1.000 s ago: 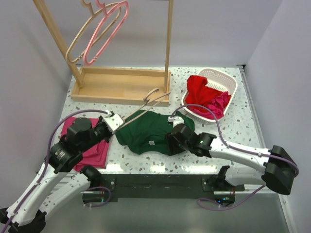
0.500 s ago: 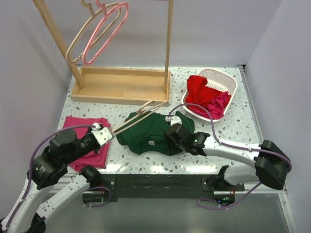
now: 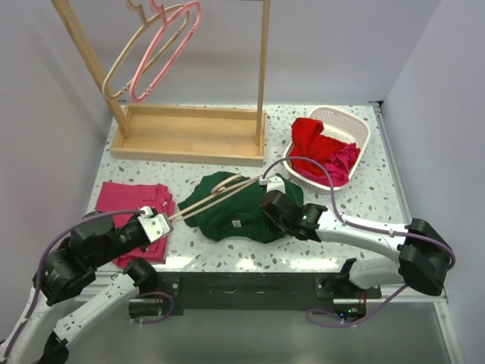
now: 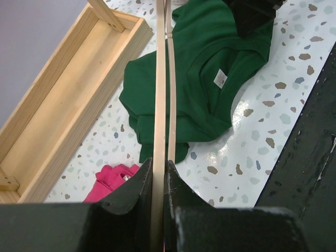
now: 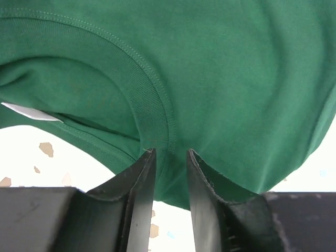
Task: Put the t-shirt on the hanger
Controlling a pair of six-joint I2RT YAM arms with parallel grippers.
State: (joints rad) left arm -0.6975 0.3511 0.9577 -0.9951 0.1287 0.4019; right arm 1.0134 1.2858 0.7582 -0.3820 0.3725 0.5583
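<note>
The dark green t-shirt point(image 3: 235, 216) lies crumpled on the table in front of the arms, its white label point(image 4: 220, 79) showing inside the neck. The pale wooden hanger point(image 3: 216, 196) slants across the shirt's upper left part, and my left gripper point(image 3: 162, 224) is shut on its near end point(image 4: 158, 173). My right gripper point(image 3: 267, 209) sits at the shirt's right side. In the right wrist view its jaws point(image 5: 170, 155) stand a little apart, one on each side of the ribbed collar point(image 5: 152, 105), with green cloth between them.
A wooden rack point(image 3: 189, 133) stands at the back left, with a pink hanger point(image 3: 163, 57) and a beige hanger point(image 3: 121, 68) hung on it. A white basket point(image 3: 352, 125) at the back right holds a red garment point(image 3: 311, 144). A folded magenta garment point(image 3: 125, 201) lies left of the shirt.
My left arm has drawn back toward the near left, dragging the hanger lower across the shirt. The right gripper's jaws have narrowed around the collar.
</note>
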